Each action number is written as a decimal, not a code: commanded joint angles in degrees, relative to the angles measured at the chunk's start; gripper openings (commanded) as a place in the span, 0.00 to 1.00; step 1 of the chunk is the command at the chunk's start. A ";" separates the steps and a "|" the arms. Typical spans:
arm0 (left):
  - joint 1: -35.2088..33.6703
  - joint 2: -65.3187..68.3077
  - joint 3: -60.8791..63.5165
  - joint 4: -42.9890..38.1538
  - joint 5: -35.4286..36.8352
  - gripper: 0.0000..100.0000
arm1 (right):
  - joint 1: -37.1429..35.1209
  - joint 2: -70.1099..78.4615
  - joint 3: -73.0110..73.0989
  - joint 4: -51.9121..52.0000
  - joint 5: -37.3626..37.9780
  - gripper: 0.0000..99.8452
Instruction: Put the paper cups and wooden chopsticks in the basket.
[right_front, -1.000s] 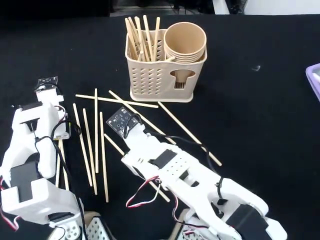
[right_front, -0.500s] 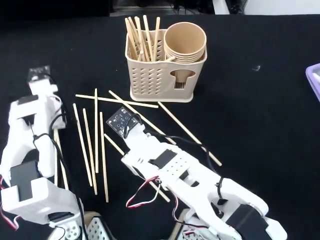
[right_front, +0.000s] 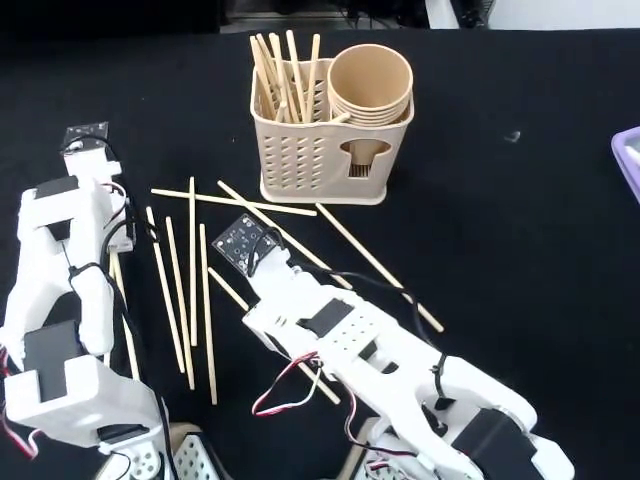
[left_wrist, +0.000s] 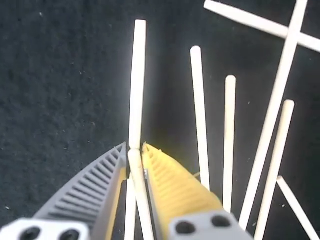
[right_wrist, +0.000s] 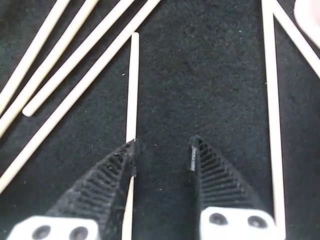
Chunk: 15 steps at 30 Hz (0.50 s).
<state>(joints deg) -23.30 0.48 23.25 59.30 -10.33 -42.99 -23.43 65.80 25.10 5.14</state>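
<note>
A beige basket (right_front: 322, 160) stands at the back middle of the black table, holding stacked paper cups (right_front: 370, 85) and several wooden chopsticks (right_front: 285, 70). More loose chopsticks (right_front: 190, 290) lie in front of it, between the two arms. My left gripper (left_wrist: 134, 148) is shut on a chopstick (left_wrist: 136, 85) at the left side of the table, with other chopsticks (left_wrist: 200, 115) alongside. My right gripper (right_wrist: 162, 148) is open just above the cloth, and one chopstick (right_wrist: 131, 90) runs under one of its fingers. Another chopstick (right_wrist: 270, 100) lies beside the other finger.
A long chopstick (right_front: 375, 262) lies diagonally to the right of the right arm (right_front: 340, 330). A purple container (right_front: 628, 160) shows at the right edge. The black table to the right of the basket is bare. Loose wires (right_front: 290, 390) hang off the arms.
The left arm has moved toward the far side of the table, and the chopstick in its gripper has shifted with it. The right arm has kept still.
</note>
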 joint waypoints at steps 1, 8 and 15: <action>0.84 -1.49 1.36 0.44 -0.88 0.10 | -0.70 0.04 -3.12 0.26 0.44 0.17; 0.92 -2.20 6.64 0.35 -0.88 0.19 | -0.70 0.04 -3.12 0.26 0.44 0.17; -0.84 -1.93 8.75 -0.09 -1.05 0.18 | -0.70 0.04 -3.12 0.26 0.44 0.17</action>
<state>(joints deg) -23.21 0.48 31.69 59.03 -10.77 -42.99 -23.43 65.80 25.10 5.14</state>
